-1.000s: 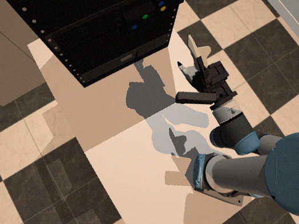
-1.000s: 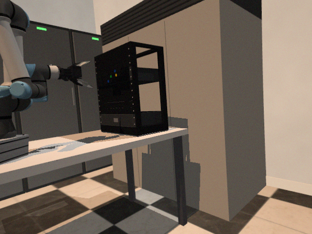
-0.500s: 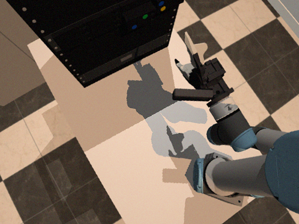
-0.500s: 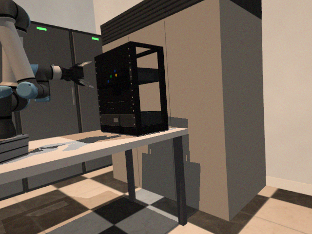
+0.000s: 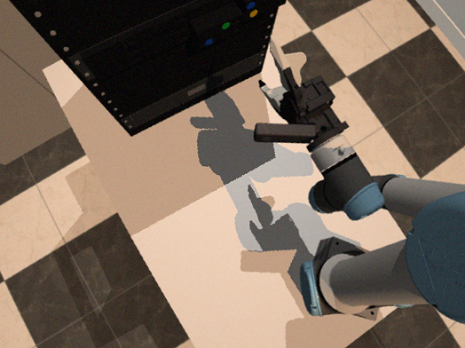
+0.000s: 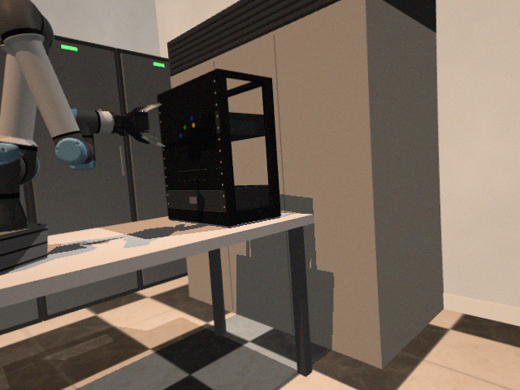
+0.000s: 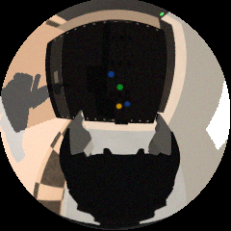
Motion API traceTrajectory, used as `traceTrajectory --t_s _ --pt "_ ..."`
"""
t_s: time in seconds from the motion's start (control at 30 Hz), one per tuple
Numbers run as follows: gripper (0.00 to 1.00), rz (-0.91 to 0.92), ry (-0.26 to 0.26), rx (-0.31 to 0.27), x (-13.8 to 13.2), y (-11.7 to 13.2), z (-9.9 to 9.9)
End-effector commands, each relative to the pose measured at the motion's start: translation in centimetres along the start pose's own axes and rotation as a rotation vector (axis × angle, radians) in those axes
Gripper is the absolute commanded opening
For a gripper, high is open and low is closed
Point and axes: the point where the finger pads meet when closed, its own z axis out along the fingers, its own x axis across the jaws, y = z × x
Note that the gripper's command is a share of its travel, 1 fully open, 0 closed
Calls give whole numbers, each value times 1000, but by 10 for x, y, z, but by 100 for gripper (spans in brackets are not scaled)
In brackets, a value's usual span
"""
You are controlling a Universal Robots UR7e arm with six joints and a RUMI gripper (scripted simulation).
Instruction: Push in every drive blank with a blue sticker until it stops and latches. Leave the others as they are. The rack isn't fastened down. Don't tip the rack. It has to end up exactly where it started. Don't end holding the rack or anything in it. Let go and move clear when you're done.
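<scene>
- The end effector (image 6: pixel 150 124) is spread wide with nothing between its fingers; it hangs in the air just off the rack's front face, its pale fingertips (image 5: pixel 276 55) near the rack's front corner post. Whether a tip touches the post cannot be told.
- In the wrist view the end effector's own dark body (image 7: pixel 120 188) fills the lower half and hides whatever lies under the rack front.
- The black rack (image 6: pixel 218 146) stands upright on the white worktop (image 6: pixel 235 235), near its far end. Its front is so dark that the edges of the single drive blanks are hard to make out; only the sticker dots stand out.
- Four dots sit close together on the upper front: two blue stickers (image 5: pixel 208 42) (image 5: pixel 250 5), one green sticker (image 5: pixel 225 25) and one yellow sticker (image 5: pixel 253 14).
- In the top view the block bearing the green and lower blue dots seems to stand slightly proud of the front; how far each blank is pushed in cannot be judged.
- A grey panel (image 6: pixel 195 200) runs across the rack's lowest bay.
- The top view cuts off the rack's back.
- Behind the rack rises a tall beige cabinet (image 6: pixel 335 167); dark cabinets (image 6: pixel 105 176) with green lights stand behind the arm (image 6: pixel 37 84).
- The floor (image 5: pixel 42 277) is checkered.
</scene>
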Motion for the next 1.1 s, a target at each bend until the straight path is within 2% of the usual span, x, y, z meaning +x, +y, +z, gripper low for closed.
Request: traceTrajectory --t_s 0.0,0.2,0.4,1.07 --pt "100 0 1 -8 0 -4 20" --pt "100 0 1 -8 0 -10 41" --pt "100 0 1 -8 0 -13 54" --pt "100 0 1 -8 0 -15 59"
